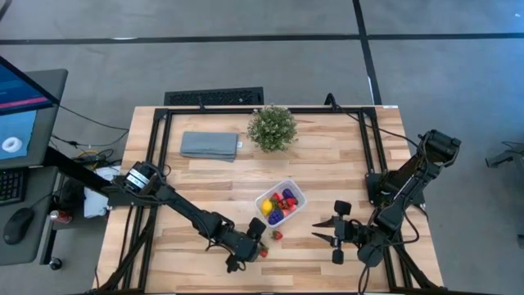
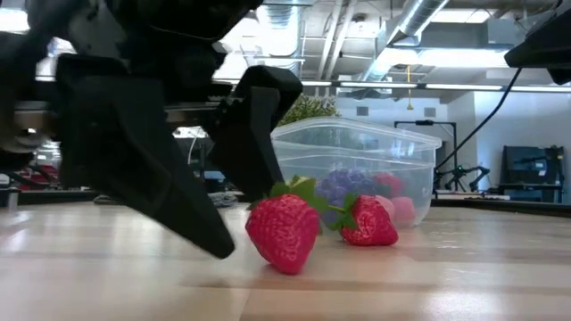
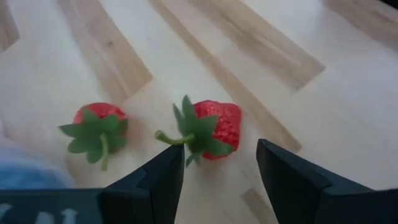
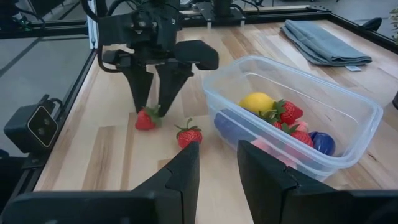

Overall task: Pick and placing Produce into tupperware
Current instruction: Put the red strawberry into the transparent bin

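The left end effector (image 1: 252, 243) stands spread over one strawberry (image 4: 146, 118) near the bench's (image 1: 327, 156) front edge, fingers either side, gripping nothing. A second strawberry (image 4: 189, 134) lies between it and the tupperware (image 1: 296, 191), just beside the box. Inside: one yellow piece (image 4: 257, 102), two strawberries, purple pieces. The right end effector (image 1: 331, 229), partly open, waits over bare wood beyond the box.
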You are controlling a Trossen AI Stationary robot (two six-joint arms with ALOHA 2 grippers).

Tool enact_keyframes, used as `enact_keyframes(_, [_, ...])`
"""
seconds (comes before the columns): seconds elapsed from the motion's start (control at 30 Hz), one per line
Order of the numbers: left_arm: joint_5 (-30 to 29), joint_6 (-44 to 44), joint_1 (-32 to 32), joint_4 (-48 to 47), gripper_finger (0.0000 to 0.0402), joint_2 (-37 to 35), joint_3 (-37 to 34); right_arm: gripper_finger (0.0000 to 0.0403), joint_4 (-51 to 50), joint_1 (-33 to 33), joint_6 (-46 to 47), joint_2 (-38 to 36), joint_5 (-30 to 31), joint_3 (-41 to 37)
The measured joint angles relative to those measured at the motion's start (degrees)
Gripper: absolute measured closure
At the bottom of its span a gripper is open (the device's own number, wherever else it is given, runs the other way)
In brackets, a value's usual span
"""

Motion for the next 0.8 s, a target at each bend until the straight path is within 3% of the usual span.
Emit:
enact_keyframes(0.4, [3.2,-3.8,1.6,1.8,0.018,0.0,0.0,0.0271,0.0,0.0,0.2,0.0,0.0,0.0])
enact_keyframes(0.8, [4.1,-7.4,2.2,2.2,0.0179,0.2,0.0,0.0271,0.0,0.0,1.0,0.0,0.0,0.0])
